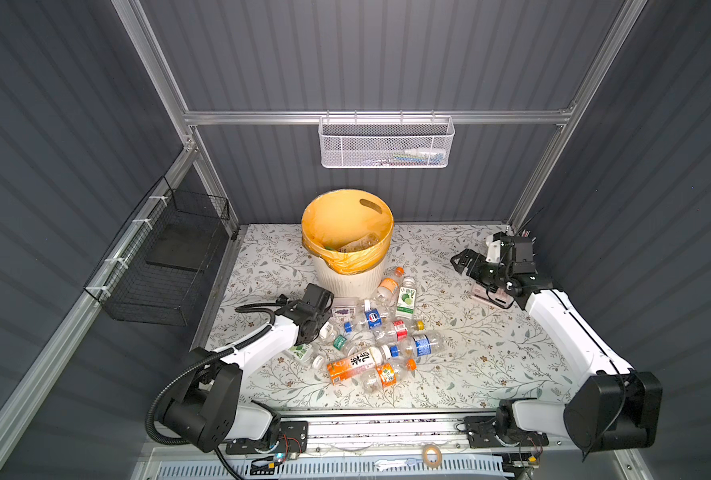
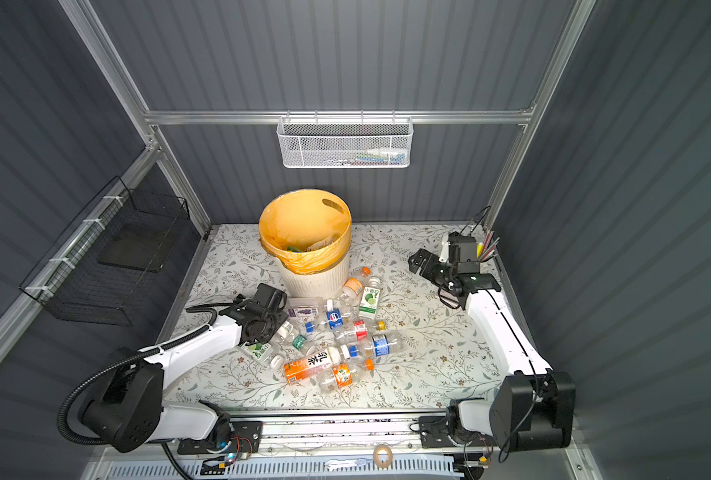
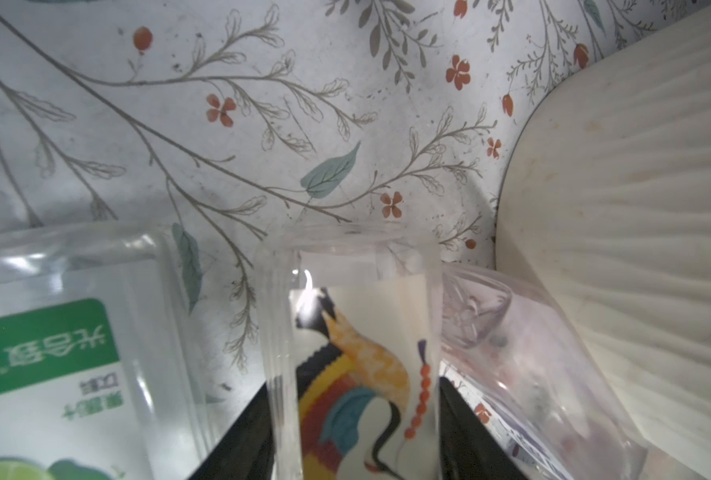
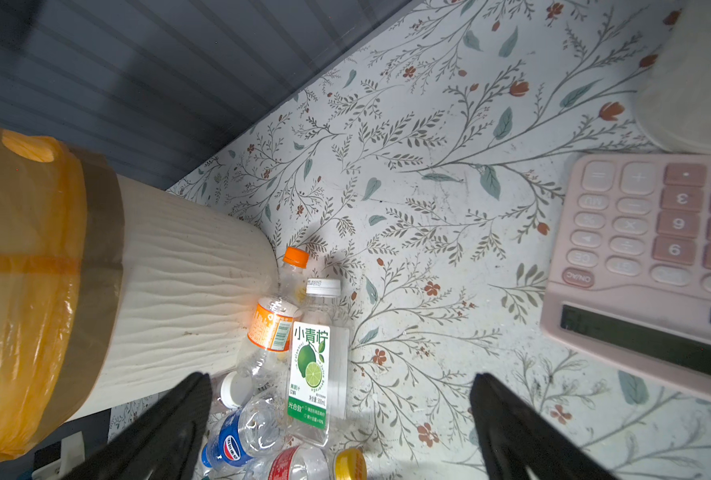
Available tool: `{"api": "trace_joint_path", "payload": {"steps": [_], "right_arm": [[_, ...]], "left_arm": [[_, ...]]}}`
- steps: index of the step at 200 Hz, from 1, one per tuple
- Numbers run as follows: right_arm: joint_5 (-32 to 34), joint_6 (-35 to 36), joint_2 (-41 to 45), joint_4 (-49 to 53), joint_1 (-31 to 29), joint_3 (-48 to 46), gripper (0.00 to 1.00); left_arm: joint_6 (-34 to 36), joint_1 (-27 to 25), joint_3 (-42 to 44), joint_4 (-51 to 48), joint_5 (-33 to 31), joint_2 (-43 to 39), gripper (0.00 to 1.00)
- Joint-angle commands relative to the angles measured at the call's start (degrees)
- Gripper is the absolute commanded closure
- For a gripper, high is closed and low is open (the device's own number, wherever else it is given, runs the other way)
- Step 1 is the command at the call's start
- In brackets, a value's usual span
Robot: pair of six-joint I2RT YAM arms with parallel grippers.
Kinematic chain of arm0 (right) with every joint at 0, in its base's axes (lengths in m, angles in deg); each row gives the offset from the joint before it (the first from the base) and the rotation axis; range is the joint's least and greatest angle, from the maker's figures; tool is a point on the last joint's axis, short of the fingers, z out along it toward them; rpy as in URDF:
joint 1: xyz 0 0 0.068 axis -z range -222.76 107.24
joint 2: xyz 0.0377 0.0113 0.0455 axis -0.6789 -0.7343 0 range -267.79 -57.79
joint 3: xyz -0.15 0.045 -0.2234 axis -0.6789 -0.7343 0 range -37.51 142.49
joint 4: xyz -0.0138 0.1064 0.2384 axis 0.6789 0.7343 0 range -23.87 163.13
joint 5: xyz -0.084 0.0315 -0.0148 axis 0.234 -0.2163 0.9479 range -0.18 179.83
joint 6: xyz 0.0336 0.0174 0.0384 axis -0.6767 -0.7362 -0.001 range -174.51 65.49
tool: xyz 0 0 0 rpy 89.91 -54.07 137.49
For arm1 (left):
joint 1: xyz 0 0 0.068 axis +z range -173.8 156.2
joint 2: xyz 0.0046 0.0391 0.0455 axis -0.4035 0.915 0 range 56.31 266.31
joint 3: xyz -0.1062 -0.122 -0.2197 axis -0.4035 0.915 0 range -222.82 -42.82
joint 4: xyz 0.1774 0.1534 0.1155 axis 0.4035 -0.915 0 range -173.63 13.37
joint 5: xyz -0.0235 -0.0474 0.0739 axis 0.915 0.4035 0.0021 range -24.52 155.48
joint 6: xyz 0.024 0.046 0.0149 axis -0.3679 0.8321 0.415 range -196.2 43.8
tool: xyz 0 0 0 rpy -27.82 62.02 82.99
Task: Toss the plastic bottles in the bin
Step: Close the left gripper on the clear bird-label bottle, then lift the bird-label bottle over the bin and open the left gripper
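Note:
Several plastic bottles (image 1: 380, 332) (image 2: 337, 332) lie in a heap in front of the cream ribbed bin (image 1: 345, 282) (image 2: 312, 284) with its orange bag. Some bottles (image 1: 360, 243) rest inside it. My left gripper (image 1: 321, 325) (image 3: 353, 384) is low at the heap's left edge. Its black fingers (image 3: 245, 432) press both sides of a clear square bottle with a colourful bird label (image 3: 358, 332). A green-labelled bottle (image 3: 54, 353) lies beside it, and the bin wall (image 3: 615, 208) is close by. My right gripper (image 1: 464, 262) (image 4: 341, 378) hovers open and empty at the far right.
A pink calculator (image 4: 653, 257) (image 1: 488, 297) and a white cup of pens (image 2: 484, 249) sit under and behind the right arm. A white mesh basket (image 1: 385, 143) hangs on the back rail. A black wire basket (image 1: 166, 266) hangs on the left wall.

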Motion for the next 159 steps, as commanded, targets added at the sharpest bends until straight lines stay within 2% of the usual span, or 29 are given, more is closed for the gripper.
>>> {"api": "trace_joint_path", "payload": {"steps": [1, 35, 81, 101, 122, 142, 159], "right_arm": [[0.2, 0.1, 0.9, 0.6, 0.5, -0.9, 0.01], [0.4, 0.1, 1.4, 0.6, 0.8, -1.2, 0.01], [1.8, 0.9, 2.1, 2.5, 2.4, -2.6, 0.01], [0.7, 1.1, 3.2, 2.2, 3.9, -3.8, 0.01], [-0.4, 1.4, 4.1, 1.8, 5.1, -4.6, 0.01], [-0.8, 1.3, 4.6, 1.6, 5.7, -4.7, 0.01], [-1.4, 1.0, 4.8, 1.5, 5.9, -4.8, 0.01]], "left_arm": [[-1.1, -0.2, 0.1, -4.2, -2.8, -3.4, 0.43], [0.2, -0.2, -1.9, -7.5, -7.1, -8.7, 0.44], [9.8, -0.2, -10.4, -12.3, -16.4, -17.7, 0.47], [17.7, -0.2, -16.9, -12.6, -22.1, -21.0, 0.48], [29.9, -0.2, -25.0, -9.0, -25.9, -21.7, 0.48], [39.4, -0.2, -33.5, -4.5, -25.3, -19.4, 0.45], [46.0, -0.2, -40.6, 0.8, -22.1, -16.0, 0.46]]}}
